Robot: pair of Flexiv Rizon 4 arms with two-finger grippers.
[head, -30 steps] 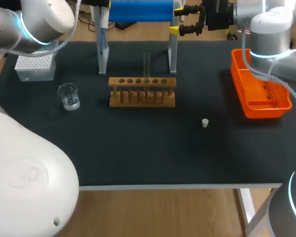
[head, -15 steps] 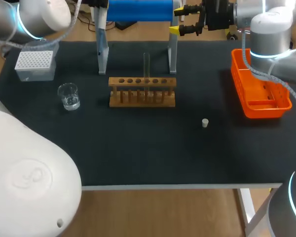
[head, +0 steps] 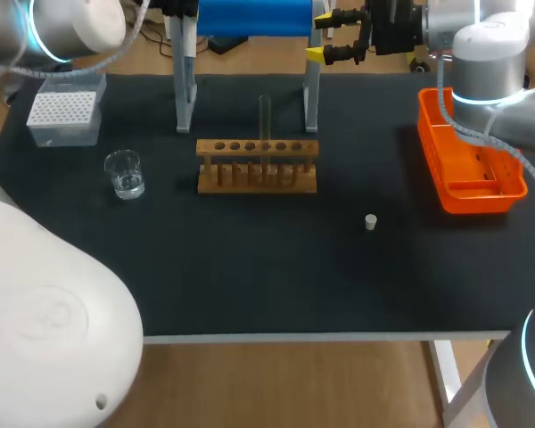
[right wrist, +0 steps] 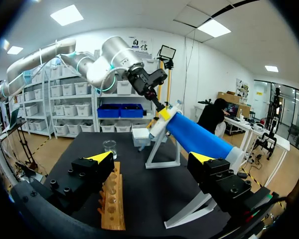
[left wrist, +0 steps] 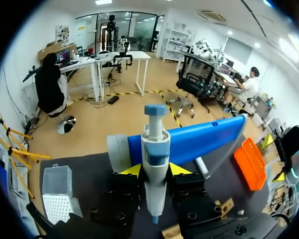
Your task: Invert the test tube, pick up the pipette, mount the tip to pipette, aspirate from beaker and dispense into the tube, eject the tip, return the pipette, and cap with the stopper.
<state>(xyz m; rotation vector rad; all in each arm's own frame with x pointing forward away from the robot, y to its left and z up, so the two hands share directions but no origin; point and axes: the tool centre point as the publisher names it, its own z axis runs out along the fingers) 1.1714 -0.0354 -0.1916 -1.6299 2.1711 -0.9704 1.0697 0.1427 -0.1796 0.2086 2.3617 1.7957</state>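
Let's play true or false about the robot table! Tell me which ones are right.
1. The stopper lies on the table, apart from the wooden rack. True.
2. The orange basket stands right beside the beaker. False: they are at opposite sides of the table.
3. The left gripper grips the pipette. True.
4. The right gripper holds the test tube. False: it is open and empty; the test tube stands in the wooden rack.

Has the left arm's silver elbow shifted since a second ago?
Yes: the left arm drew back toward the far side, clearing the white tip box it overlapped.
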